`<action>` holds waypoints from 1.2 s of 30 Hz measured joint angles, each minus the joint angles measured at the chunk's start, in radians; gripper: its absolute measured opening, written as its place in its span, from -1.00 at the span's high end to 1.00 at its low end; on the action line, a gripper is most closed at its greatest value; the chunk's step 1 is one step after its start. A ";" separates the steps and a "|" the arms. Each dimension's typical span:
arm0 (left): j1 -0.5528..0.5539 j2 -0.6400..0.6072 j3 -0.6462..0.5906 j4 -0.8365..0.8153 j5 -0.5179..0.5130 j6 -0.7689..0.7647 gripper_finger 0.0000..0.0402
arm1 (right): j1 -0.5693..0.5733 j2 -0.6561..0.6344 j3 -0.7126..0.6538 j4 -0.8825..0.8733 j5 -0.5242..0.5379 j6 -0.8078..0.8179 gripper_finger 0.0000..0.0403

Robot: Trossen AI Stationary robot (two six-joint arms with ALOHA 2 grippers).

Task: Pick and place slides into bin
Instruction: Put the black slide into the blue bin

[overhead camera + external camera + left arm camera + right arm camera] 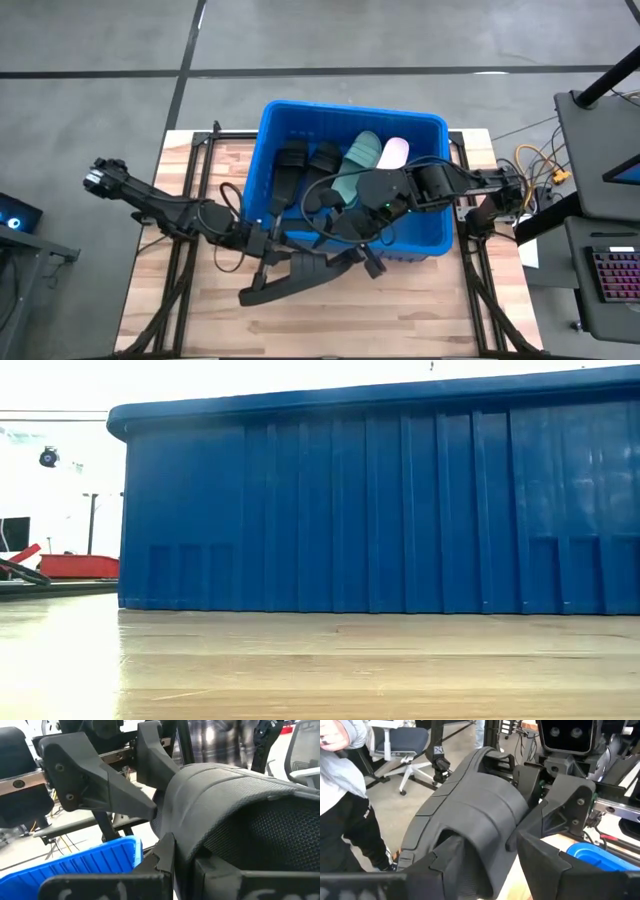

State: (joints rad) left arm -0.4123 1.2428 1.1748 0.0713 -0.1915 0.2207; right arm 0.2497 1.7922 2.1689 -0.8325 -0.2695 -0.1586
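Note:
A black slide (300, 278) is held between both grippers in front of the blue bin's near wall (420, 248). It does not show in the low view. My left gripper (266, 250) is shut on its left part and my right gripper (366, 260) is partly open around its right end. The bin (380, 500) holds two black slides (305, 165), a pale green slide (357, 160) and a pale pink slide (392, 152). The black slide fills the left wrist view (235, 805) and the right wrist view (470, 815). My left gripper has the black slide between its two fingers (105, 885), at the part beside the strap band (200, 835). The fingers come from the table's left. The contact itself lies below the picture's edge. The slide is off the table. My right gripper has the black slide between its two fingers (555, 865), at the strap band end (485, 850). The fingers come from the table's right, slanting down. The slide stretches away from them toward my left gripper (570, 805), clear of the table.
The bin stands at the table's far middle, its near wall just behind the grippers. Bare wooden table (330, 325) lies in front of it. A person (340, 795) and office chairs show in the room beyond. Cables and a keyboard (610, 280) lie off the table's right.

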 joint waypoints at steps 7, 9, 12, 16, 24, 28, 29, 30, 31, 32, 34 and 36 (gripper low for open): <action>0.016 0.014 0.000 0.023 0.006 0.002 1.00 | 0.001 -0.002 0.000 0.003 -0.004 0.023 0.36; 0.019 0.014 0.000 0.027 0.006 0.003 1.00 | 0.001 -0.002 0.000 0.002 -0.006 0.040 0.46; 0.021 0.014 0.001 0.026 0.004 0.002 1.00 | 0.002 -0.003 0.000 0.005 -0.005 0.026 0.64; 0.025 0.014 0.001 0.025 0.004 0.001 1.00 | 0.002 -0.003 0.000 0.004 -0.012 -0.001 0.91; 0.025 0.014 -0.001 0.060 -0.011 -0.065 0.99 | 0.001 -0.005 0.002 0.022 0.010 0.019 0.95; 0.025 0.014 0.002 0.084 -0.026 -0.109 0.87 | 0.007 -0.009 0.002 0.059 0.046 0.023 0.95; 0.025 0.014 0.001 0.086 -0.026 -0.110 0.84 | 0.009 -0.010 0.002 0.061 0.053 0.017 0.95; 0.025 0.014 0.000 0.084 -0.028 -0.111 0.80 | 0.010 -0.010 0.002 0.062 0.061 0.011 0.95; 0.025 0.014 0.000 0.083 -0.028 -0.111 0.76 | 0.010 -0.010 0.002 0.062 0.063 0.011 0.95; 0.026 0.014 0.000 0.082 -0.030 -0.111 0.73 | 0.010 -0.010 0.002 0.061 0.064 0.011 0.95; 0.027 0.014 0.002 0.082 -0.036 -0.111 0.66 | 0.010 -0.012 0.002 0.061 0.065 0.012 0.95; 0.027 0.014 0.003 0.084 -0.042 -0.112 0.59 | 0.010 -0.013 0.002 0.060 0.065 0.011 0.96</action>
State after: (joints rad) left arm -0.3851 1.2564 1.1778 0.1556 -0.2336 0.1090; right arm 0.2592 1.7790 2.1704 -0.7722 -0.2043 -0.1480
